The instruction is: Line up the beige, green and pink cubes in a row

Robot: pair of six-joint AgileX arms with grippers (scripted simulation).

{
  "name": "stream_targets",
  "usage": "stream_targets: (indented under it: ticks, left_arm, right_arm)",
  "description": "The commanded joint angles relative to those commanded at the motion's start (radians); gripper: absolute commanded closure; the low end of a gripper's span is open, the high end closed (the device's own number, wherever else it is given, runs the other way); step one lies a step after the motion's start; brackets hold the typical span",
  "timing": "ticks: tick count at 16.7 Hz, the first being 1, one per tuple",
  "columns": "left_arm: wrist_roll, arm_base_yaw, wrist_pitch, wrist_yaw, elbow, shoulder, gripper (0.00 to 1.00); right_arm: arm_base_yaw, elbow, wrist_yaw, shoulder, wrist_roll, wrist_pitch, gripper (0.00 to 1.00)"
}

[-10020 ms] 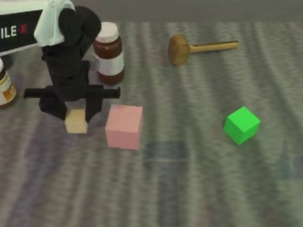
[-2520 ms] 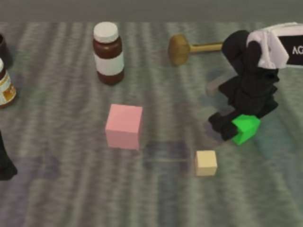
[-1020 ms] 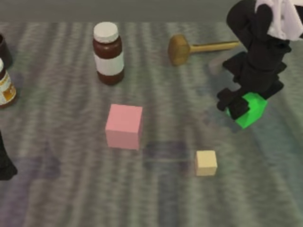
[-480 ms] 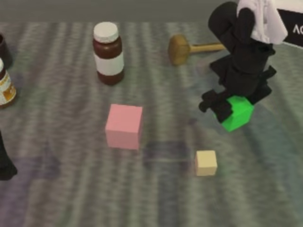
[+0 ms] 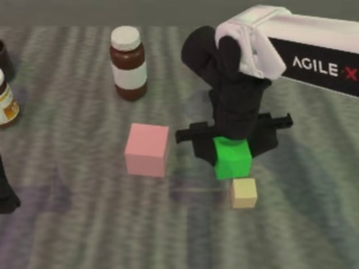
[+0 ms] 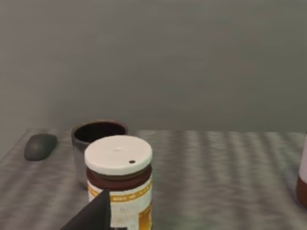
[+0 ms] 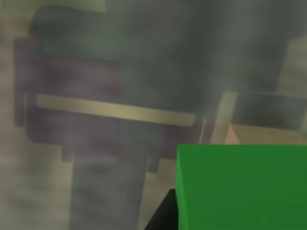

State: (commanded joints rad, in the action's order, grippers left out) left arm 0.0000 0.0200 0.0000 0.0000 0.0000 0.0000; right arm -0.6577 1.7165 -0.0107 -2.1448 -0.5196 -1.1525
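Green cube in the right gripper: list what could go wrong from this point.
1. The green cube, held by the right gripper, hangs right by the beige cube; lowering carelessly could knock the beige one askew.
2. The pink cube sits well apart toward the table's left, so the row may end up gapped or crooked.
3. The left gripper is parked at the left edge, clear of trouble.

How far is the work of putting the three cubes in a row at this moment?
Done, it seems: the beige cube lies alone near the table's middle, with no gripper on it. In hand: the right gripper holds the green cube just above the beige one in the top view, between it and the pink cube. Left: release the green cube in line, and perhaps shift the pink one. The left arm is parked at the left edge.
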Motion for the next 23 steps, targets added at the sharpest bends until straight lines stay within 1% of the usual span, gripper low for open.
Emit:
stream_targets:
  ticks: [3,6,13,19,23]
  left_arm:
    - [0.000,0.000,0.000,0.000,0.000,0.000,0.00]
    - [0.000,0.000,0.000,0.000,0.000,0.000,0.00]
    - [0.000,0.000,0.000,0.000,0.000,0.000,0.00]
    - [0.000,0.000,0.000,0.000,0.000,0.000,0.00]
    - [0.000,0.000,0.000,0.000,0.000,0.000,0.00]
  right_arm:
    - [-0.074,0.004,-0.004,0.014,-0.178,-0.008,1.00]
    - [-0.114,0.004,-0.007,0.029,-0.261,-0.009,1.00]
    - [-0.114,-0.011,-0.006,0.021,-0.266,0.010,1.00]
    - [-0.119,-0.146,-0.008,-0.036,-0.271,0.213,1.00]
    - [-0.120,-0.164,-0.008,-0.045,-0.271,0.235,1.00]
